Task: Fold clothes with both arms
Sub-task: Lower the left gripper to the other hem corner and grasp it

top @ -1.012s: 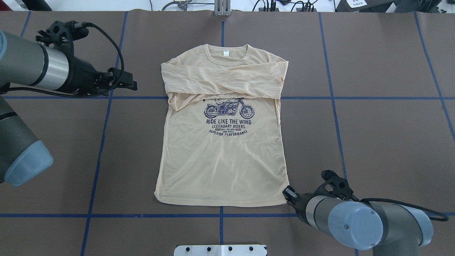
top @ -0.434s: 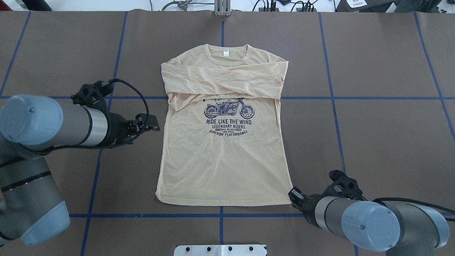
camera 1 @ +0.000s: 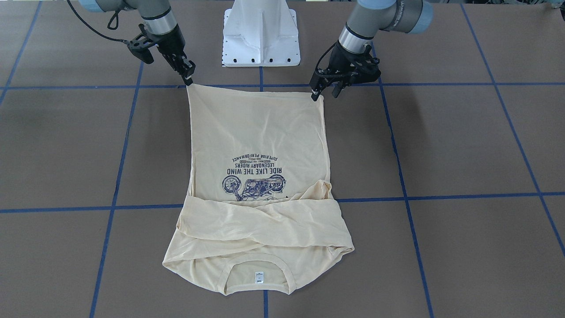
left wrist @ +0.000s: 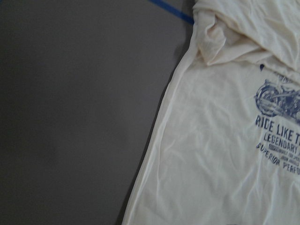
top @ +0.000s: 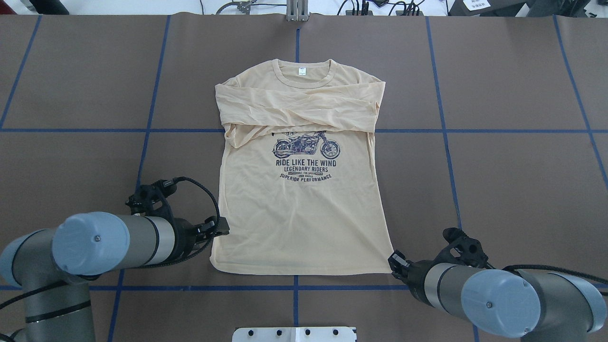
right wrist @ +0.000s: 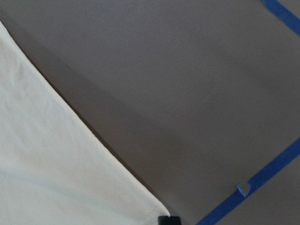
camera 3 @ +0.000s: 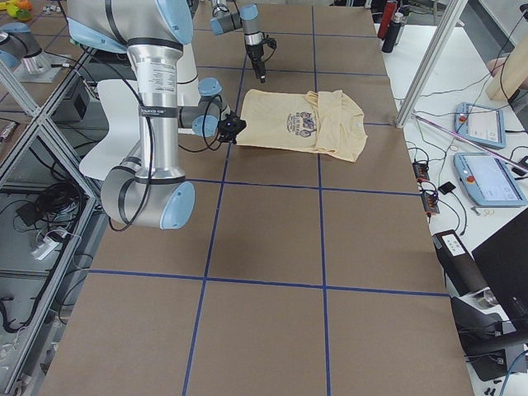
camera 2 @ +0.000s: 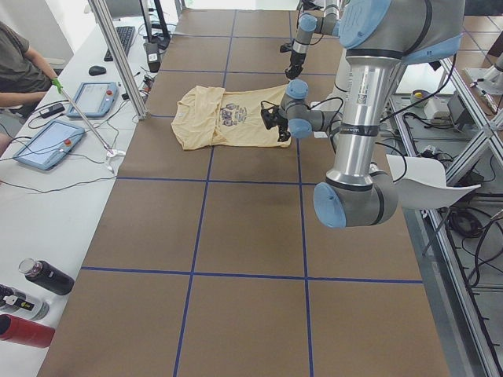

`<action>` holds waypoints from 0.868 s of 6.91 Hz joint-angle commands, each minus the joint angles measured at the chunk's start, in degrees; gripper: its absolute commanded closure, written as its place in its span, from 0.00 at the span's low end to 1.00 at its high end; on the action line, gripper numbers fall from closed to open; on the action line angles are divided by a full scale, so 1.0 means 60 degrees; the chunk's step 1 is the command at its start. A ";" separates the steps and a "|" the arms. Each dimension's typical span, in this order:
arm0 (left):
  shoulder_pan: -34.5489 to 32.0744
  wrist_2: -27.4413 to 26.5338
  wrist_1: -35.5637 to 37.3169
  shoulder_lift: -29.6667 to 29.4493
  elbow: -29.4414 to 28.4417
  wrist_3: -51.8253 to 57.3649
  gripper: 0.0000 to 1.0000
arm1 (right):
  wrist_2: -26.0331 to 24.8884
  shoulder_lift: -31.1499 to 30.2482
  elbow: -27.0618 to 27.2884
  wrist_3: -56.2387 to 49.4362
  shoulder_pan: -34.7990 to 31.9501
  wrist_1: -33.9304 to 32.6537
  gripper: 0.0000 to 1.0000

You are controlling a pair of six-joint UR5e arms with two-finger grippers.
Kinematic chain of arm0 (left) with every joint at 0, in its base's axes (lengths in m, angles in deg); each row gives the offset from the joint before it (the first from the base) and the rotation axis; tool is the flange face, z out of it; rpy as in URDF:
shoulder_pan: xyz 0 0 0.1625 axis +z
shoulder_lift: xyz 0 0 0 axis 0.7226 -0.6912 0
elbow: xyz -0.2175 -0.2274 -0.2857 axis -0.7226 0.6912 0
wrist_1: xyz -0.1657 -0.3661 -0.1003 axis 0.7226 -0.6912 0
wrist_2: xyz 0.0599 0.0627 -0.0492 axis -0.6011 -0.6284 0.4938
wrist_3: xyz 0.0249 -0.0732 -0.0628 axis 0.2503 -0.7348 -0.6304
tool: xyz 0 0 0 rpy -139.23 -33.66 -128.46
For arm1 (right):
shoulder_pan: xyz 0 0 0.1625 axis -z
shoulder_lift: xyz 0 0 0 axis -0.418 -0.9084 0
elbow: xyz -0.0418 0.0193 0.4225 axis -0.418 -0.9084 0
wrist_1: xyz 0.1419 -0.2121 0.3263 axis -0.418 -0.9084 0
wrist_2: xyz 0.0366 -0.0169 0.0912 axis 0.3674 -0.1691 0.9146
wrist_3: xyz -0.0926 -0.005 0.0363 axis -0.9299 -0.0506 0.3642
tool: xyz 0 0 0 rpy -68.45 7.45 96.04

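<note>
The cream-yellow shirt (top: 299,213) lies flat and print up on the brown table, collar at the far side, both sleeves folded across the chest (top: 297,107). It also shows in the front view (camera 1: 260,132). My left gripper (top: 221,229) is open just beside the hem's left corner (camera 1: 324,92); its wrist view shows the shirt's left edge (left wrist: 159,154). My right gripper (top: 392,261) is shut on the hem's right corner (camera 1: 189,80). The right wrist view shows that corner (right wrist: 154,208) at a black fingertip (right wrist: 168,220).
The white pedestal base (camera 1: 260,31) stands at the near table edge behind the hem. Blue tape lines (top: 294,288) grid the mat. An operators' desk with tablets (camera 2: 47,141), an aluminium post (camera 2: 118,47) and bottles (camera 2: 39,283) lie beyond the far side.
My left arm has swung from beside the sleeves back toward me, down to the hem's left corner. My right gripper has shifted slightly right, drawing the hem's right corner outward.
</note>
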 commanded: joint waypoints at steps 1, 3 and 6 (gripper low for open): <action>0.0638 -0.0350 0.0001 0.0013 -0.0358 -0.0211 0.30 | 0.0000 0.0014 0.0020 0.0000 -0.0003 0.0004 1.00; 0.0668 -0.0351 0.0001 0.0028 -0.0418 -0.0196 0.37 | 0.0000 0.0000 0.0034 0.0000 0.0011 0.0004 1.00; 0.0668 -0.0351 0.0001 -0.0016 -0.0623 -0.0123 0.44 | 0.0000 -0.0001 0.0034 0.0000 -0.0003 0.0004 1.00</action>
